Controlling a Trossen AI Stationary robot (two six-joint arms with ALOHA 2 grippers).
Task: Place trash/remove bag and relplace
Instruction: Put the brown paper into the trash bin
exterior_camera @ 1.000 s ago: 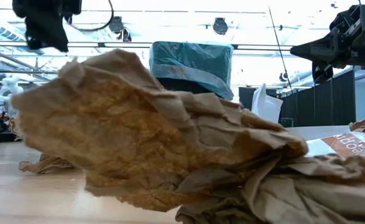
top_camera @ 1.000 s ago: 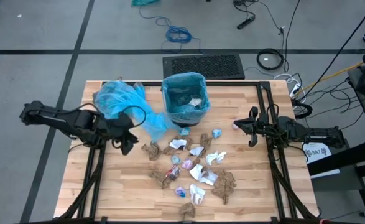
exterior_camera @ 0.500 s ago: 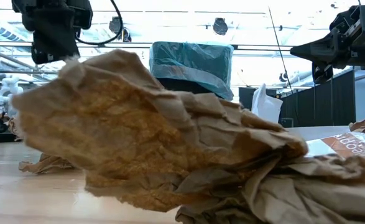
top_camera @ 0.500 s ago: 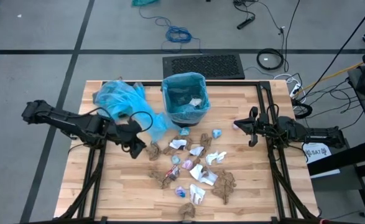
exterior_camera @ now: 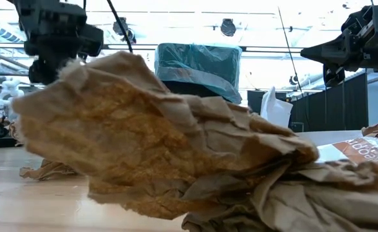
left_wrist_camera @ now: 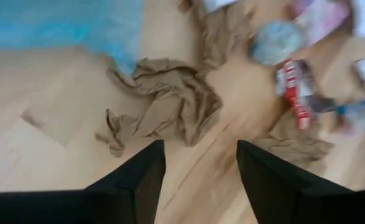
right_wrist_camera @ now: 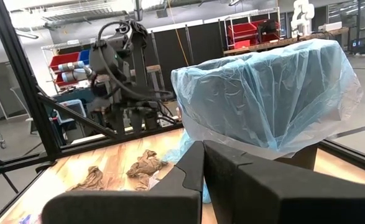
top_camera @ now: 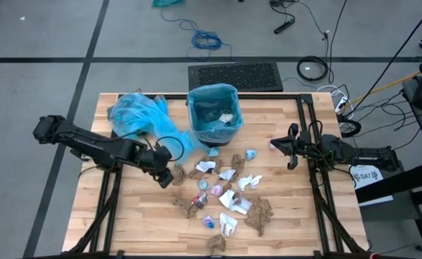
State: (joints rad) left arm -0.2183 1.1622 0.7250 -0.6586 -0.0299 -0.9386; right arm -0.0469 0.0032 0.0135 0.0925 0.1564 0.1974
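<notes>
The trash (top_camera: 228, 191) lies scattered on the wooden table: crumpled brown and white paper wads with some pale blue and pink bits. A bin lined with a blue bag (top_camera: 214, 114) stands at the far middle. A loose blue bag (top_camera: 135, 114) lies to its left. My left gripper (top_camera: 164, 173) hovers open just left of a brown paper wad (left_wrist_camera: 170, 102) at the left end of the scatter, with nothing between its fingers (left_wrist_camera: 138, 183). My right gripper (top_camera: 291, 152) waits shut at the table's right side, pointing toward the bin (right_wrist_camera: 269, 93).
A large brown paper wad (exterior_camera: 156, 142) lies close to the low camera and hides much of the table there. A red-and-white wrapper (left_wrist_camera: 297, 90) lies to the right of the left gripper. Bare wood shows at the near left (top_camera: 135, 223). Cables and a black mat (top_camera: 236, 75) lie on the floor.
My left gripper has moved toward the table's right edge and a little toward the near edge, away from the loose blue bag and up to the brown paper wad at the left end of the trash. The right arm has kept still.
</notes>
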